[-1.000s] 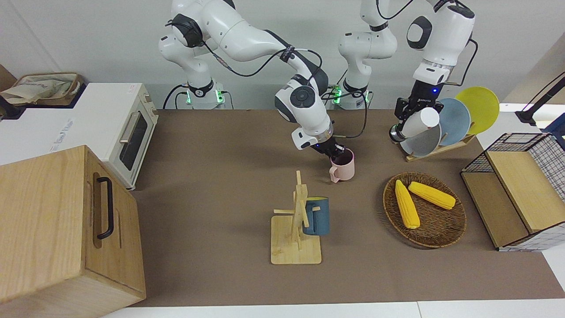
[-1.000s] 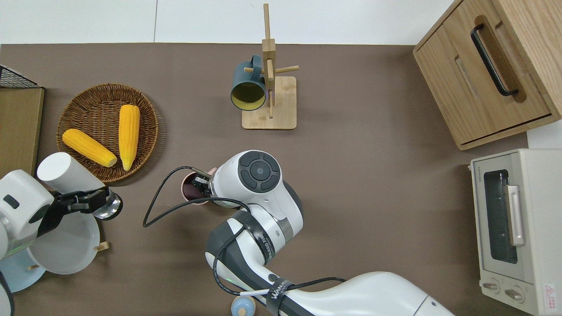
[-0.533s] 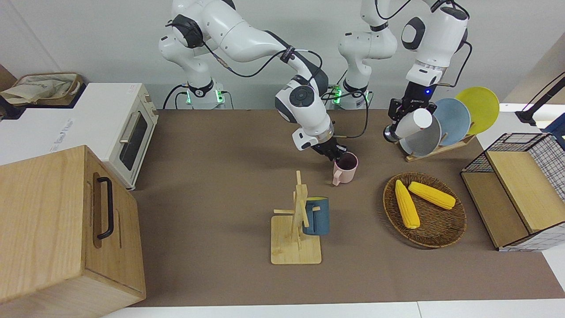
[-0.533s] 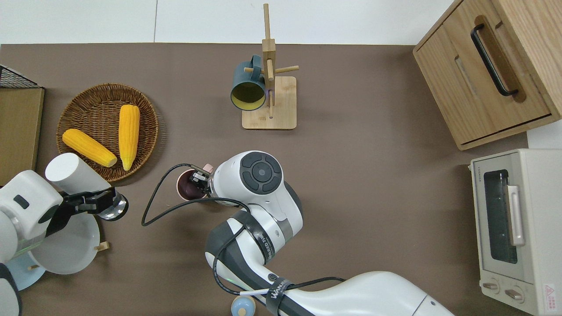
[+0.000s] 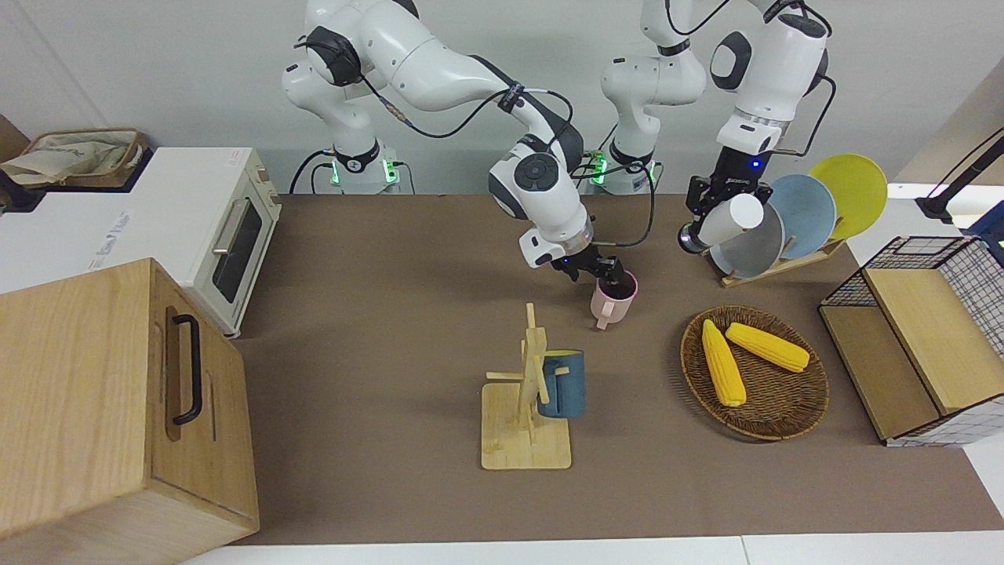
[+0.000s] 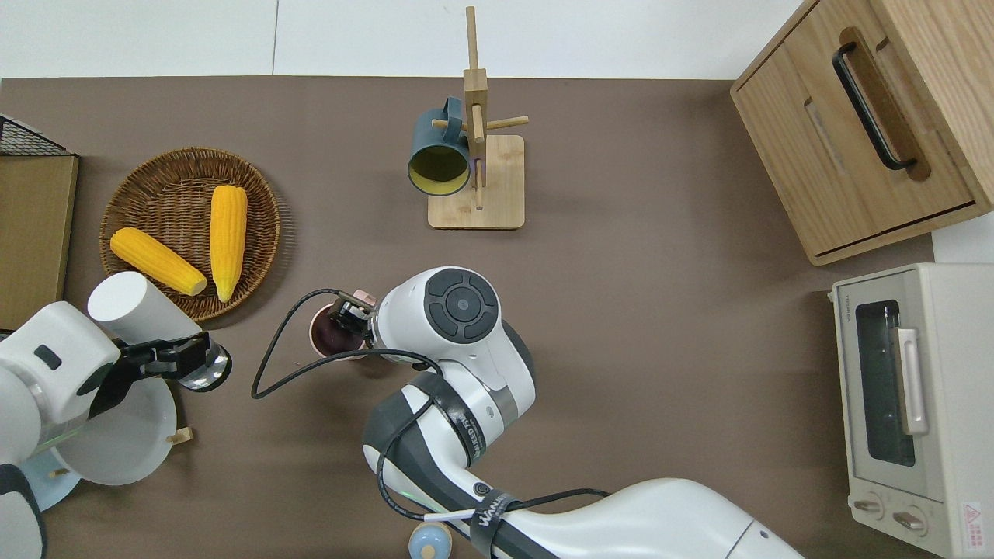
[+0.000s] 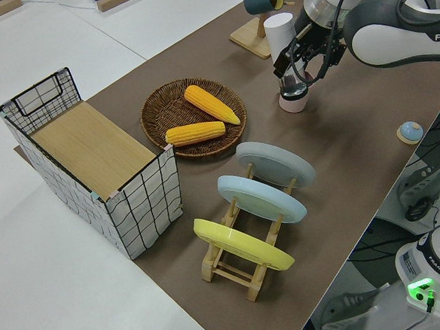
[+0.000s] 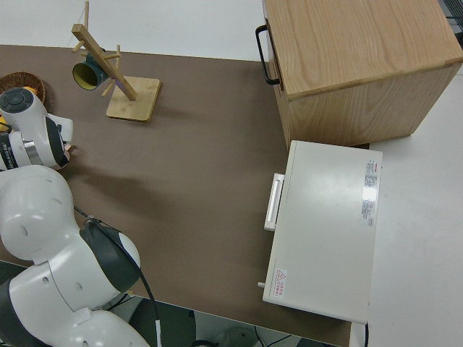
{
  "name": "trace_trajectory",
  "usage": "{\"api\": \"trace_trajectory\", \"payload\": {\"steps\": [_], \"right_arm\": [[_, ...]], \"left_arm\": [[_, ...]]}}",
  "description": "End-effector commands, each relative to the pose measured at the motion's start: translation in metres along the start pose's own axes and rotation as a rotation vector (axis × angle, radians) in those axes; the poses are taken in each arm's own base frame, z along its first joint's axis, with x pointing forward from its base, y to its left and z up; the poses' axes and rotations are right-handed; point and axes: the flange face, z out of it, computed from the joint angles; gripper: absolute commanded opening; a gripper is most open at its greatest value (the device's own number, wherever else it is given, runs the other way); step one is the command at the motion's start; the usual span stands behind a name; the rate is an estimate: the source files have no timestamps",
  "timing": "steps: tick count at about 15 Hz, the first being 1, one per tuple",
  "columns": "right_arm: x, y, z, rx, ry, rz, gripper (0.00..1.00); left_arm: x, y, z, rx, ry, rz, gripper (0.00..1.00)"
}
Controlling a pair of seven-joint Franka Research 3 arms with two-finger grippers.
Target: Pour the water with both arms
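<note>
A pink mug (image 5: 614, 304) (image 6: 316, 342) is near the middle of the brown table, upright, handle pointing away from the robots. My right gripper (image 5: 609, 275) (image 6: 349, 315) is opening at its rim; I cannot tell whether the mug touches the table. My left gripper (image 5: 703, 205) (image 6: 168, 356) is shut on a white bottle (image 5: 734, 220) (image 6: 129, 305) (image 7: 279, 34) with a steel base, held tilted in the air between the corn basket and the plate rack. Bottle and mug are apart.
A wooden mug rack (image 5: 526, 408) carries a blue mug (image 5: 565, 384). A wicker basket (image 5: 784, 408) holds two corn cobs. A plate rack (image 5: 788, 263), a wire crate (image 5: 969, 298), a wooden cabinet (image 5: 102, 408) and a toaster oven (image 5: 196, 212) line the table's ends.
The right gripper has barely moved and is now opening at the pink mug's rim. The left arm has brought the white bottle slightly toward the mug.
</note>
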Motion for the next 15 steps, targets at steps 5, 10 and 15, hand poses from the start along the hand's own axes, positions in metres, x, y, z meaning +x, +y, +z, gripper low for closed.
{"api": "trace_trajectory", "payload": {"steps": [5,10,15], "right_arm": [[0.008,-0.011,-0.038,-0.047,0.006,-0.022,0.985],[0.038,0.014,-0.106,-0.215,0.051,-0.285,0.985],[0.091,0.061,-0.197,-0.349,0.057,-0.542,0.985]], "left_arm": [[-0.019,0.019,0.009,0.007,0.040,0.023,0.00],[-0.038,0.041,0.023,0.012,0.040,0.072,0.00],[-0.054,0.057,0.027,0.000,0.025,0.090,0.00]]}}
